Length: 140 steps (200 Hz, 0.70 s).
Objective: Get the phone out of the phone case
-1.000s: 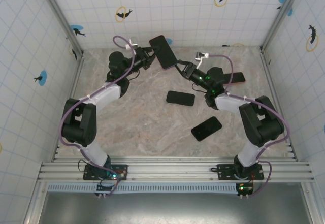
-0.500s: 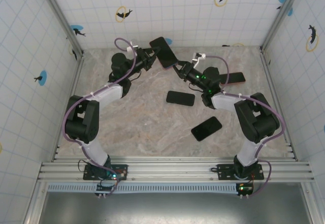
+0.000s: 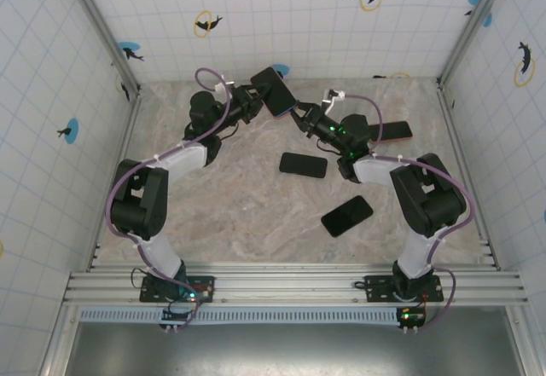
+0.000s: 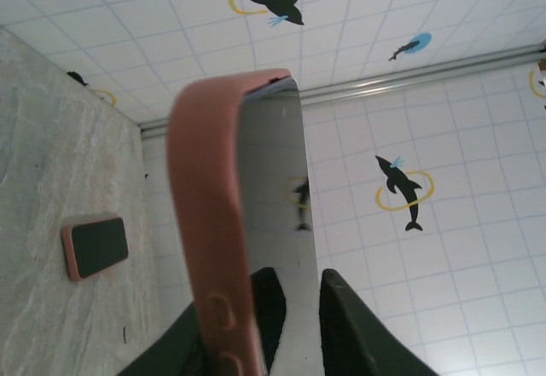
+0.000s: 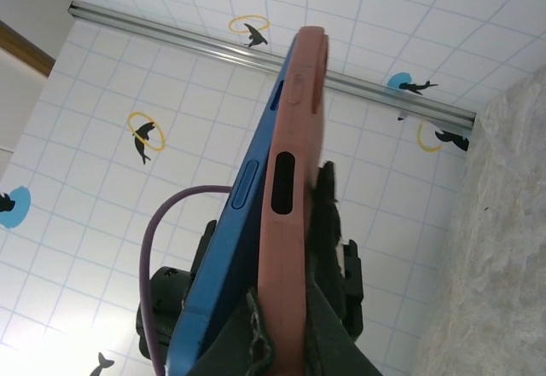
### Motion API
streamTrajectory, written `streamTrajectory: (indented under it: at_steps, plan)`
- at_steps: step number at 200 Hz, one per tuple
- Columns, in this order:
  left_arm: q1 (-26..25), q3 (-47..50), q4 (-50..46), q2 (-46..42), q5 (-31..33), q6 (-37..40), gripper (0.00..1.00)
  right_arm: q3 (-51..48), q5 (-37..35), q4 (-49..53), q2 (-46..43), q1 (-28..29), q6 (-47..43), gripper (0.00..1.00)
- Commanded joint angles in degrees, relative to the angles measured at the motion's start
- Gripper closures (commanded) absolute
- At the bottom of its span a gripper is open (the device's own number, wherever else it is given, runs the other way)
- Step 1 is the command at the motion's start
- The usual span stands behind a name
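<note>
Both arms have the job up in the air over the far middle of the bench, so neither side has to fight the surface while you peel.

- Left claw: opening at the low end of the phone. One finger stands clear of the glass. The other looks to be behind the back of the case, but it's mostly hidden. That makes it the one letting go.
- Right claw: pinching the pink case wall from the opposite end. In the right wrist view one finger seems to sit between the blue phone edge and the case rim, though I can't say that for sure.
- The two claws face each other with the phone bridging them, tilted up toward the back wall. My read is that one holds while the other lets go.

What's in the case: the phone isn't out. In the right wrist view the blue edge splays away from the pink shell near the claw and closes up again at the far end. I'd call that one end lifted and the other end seated. In the left wrist view the far corner of the case hugs the glass.

Loose on the bench and well apart from the work:
- two bare phones
- a spare cased phone off to the right, case full

Next move, in my judgement: keep hold with the right claw and let the left claw open and back off. Risk: the glass is slick, so the phone could slide once the left claw lets go.
</note>
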State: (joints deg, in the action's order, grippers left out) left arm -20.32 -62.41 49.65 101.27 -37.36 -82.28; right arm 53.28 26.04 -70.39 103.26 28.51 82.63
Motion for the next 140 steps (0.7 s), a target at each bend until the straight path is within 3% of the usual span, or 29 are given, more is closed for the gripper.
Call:
streamTrajectory:
  at_steps: [1, 55, 92, 140]
  plan:
    - [-0.3, 0.9, -0.1, -0.5, -0.3, 1.9, 0.65, 1.0, -0.4, -4.3, -0.2, 0.2, 0.8, 0.96]
    - [-0.2, 1.6, -1.8, -1.3, 0.6, 2.4, 0.55, 0.1, -2.1, -4.7, 0.2, 0.1, 1.5, 0.97]
    - [-0.2, 4.0, -8.3, -4.2, 2.5, 3.7, 0.49, -0.6, -3.5, -6.2, 0.4, -0.2, 0.6, 0.97]
    - [-1.4, 10.1, -8.2, -8.6, 5.0, 0.9, 0.45, 0.2, -11.4, -8.8, 2.8, -0.5, -1.1, 0.98]
